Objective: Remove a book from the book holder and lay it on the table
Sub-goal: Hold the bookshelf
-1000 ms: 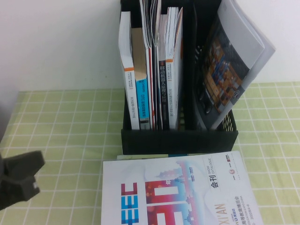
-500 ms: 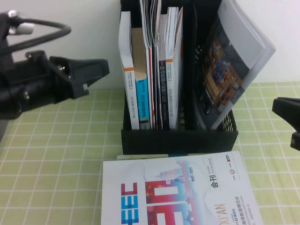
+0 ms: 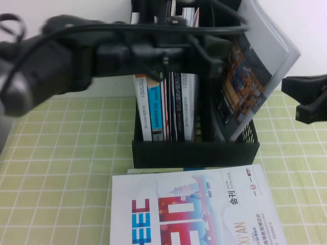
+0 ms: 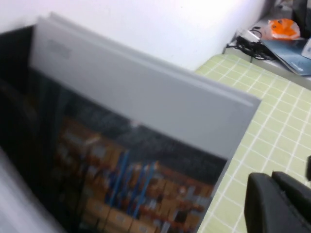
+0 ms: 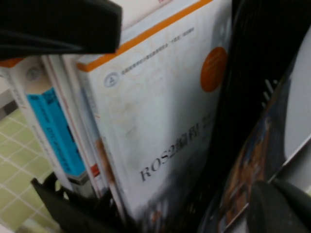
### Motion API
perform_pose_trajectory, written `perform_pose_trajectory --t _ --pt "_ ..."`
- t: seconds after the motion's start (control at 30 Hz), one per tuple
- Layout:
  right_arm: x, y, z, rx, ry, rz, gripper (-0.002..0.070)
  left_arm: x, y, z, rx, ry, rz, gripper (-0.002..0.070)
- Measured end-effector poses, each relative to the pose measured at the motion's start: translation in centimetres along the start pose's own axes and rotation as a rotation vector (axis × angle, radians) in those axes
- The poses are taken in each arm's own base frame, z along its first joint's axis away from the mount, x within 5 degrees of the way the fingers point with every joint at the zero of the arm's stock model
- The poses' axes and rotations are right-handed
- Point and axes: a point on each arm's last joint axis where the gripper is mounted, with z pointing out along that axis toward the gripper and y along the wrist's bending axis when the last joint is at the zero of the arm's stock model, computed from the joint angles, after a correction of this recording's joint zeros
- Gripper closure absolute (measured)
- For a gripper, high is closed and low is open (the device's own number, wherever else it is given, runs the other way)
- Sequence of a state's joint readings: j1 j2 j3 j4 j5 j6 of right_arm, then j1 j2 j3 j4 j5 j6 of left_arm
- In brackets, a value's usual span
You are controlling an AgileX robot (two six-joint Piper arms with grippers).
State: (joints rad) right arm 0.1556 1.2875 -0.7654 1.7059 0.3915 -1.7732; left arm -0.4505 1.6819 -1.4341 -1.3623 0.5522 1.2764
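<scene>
Since half a second ago, left gripper [image 3: 217, 61] has swung across to the large thin dark-mosaic magazine [image 3: 255, 71], leaning rightward in the black plastic rack's [image 3: 194, 150] right compartment. Right gripper [image 3: 306, 99] hovers beside. Both jaws closed.

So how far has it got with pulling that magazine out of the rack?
Nothing is out yet. The book leans in the rightmost compartment of the book holder, ungripped. In hand: the left gripper reaches across the rack's top toward the book, and the right gripper hovers beside the rack's right side. Left to do: grasp, lift out, and lay it on the table.
</scene>
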Motion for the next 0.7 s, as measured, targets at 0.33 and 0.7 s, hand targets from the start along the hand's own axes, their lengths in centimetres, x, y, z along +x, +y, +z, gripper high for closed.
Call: perform_pose_trajectory --t 0.33,0.7 --pt "-0.6 -1.2 0.7 0.09 0.008 -0.023 0.0648 -0.8 2.1 6.1 0.02 -0.023 -0.021 0.0678" --pt "-2.7 -1.6 1.6 0.08 -0.038 -0.032 0.0645 1.0 3.2 8.7 0.033 0.012 -0.059 0.0678"
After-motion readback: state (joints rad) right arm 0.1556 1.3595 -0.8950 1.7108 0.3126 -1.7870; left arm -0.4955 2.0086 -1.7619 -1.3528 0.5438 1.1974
